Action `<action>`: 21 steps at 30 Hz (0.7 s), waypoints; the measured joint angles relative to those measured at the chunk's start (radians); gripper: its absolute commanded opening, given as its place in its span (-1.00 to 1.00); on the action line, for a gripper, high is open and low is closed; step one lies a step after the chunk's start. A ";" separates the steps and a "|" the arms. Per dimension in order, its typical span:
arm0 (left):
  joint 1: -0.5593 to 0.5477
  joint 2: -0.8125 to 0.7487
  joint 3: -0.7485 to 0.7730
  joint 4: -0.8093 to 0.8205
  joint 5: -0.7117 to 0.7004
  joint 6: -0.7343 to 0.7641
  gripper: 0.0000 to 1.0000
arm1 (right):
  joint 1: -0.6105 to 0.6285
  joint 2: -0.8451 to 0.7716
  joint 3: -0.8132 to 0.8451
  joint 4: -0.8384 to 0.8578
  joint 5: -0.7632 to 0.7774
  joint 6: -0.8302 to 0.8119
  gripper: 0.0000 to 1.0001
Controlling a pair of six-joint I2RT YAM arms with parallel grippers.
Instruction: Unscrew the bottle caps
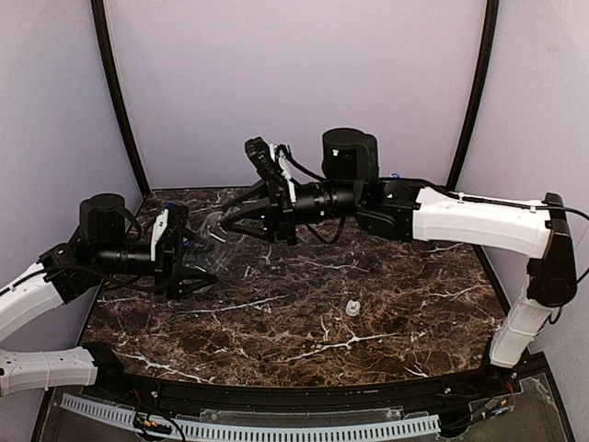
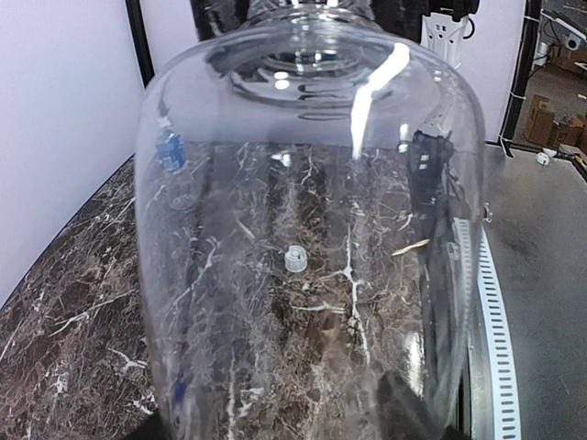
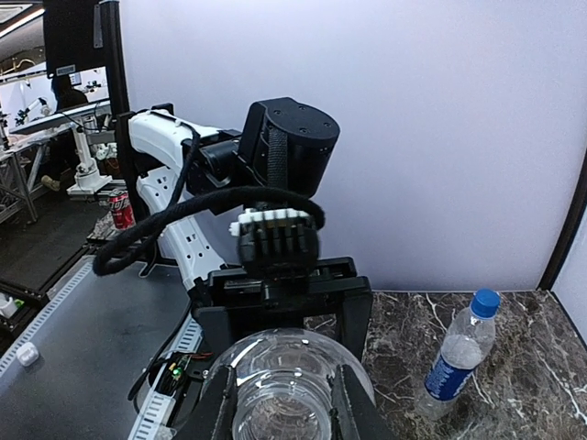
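A clear, unlabelled round bottle (image 1: 217,230) is held off the desk (image 1: 276,322), lying roughly on its side between the two arms. Its wide body is being let go by the left pincer (image 1: 204,255), whose fingers are opening; in the left wrist view the bottle (image 2: 312,238) fills nearly the whole picture and only dark slivers of the fingers are seen at the lower edge. The neck is pointed away from the left arm and is pinched by the right pincer (image 3: 284,403), one finger pressed on each side of it. The end of the neck is seen as a clear, see-through ring; nothing is screwed onto it.

A white cap (image 1: 352,308) is found on the desk, well apart from the round bottle, off toward the front and the right arm's side. The same cap (image 2: 293,258) is seen through the bottle's clear wall in the left wrist view.

A labelled bottle (image 3: 456,362) is stood upright on the desk near the round bottle, on its back-wall side and not touching it. A blue label is wrapped around its middle, and a blue cap (image 3: 484,302) is seated on its top.
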 measured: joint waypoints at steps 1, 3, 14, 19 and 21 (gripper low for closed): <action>0.000 -0.002 -0.003 0.002 -0.006 -0.007 0.94 | -0.002 0.000 0.004 -0.009 0.005 0.001 -1.00; -0.001 -0.007 -0.012 0.016 -0.029 -0.029 0.97 | -0.009 0.000 0.018 -0.050 0.027 0.000 -1.00; 0.030 -0.102 -0.112 0.101 -0.299 -0.082 0.97 | -0.195 0.030 0.111 -0.415 0.422 -0.002 -1.00; 0.064 -0.148 -0.182 0.119 -0.299 -0.116 0.97 | -0.320 0.255 0.309 -0.506 0.589 -0.001 -1.00; 0.085 -0.164 -0.225 0.121 -0.284 -0.146 0.97 | -0.352 0.362 0.400 -0.540 0.642 -0.012 -1.00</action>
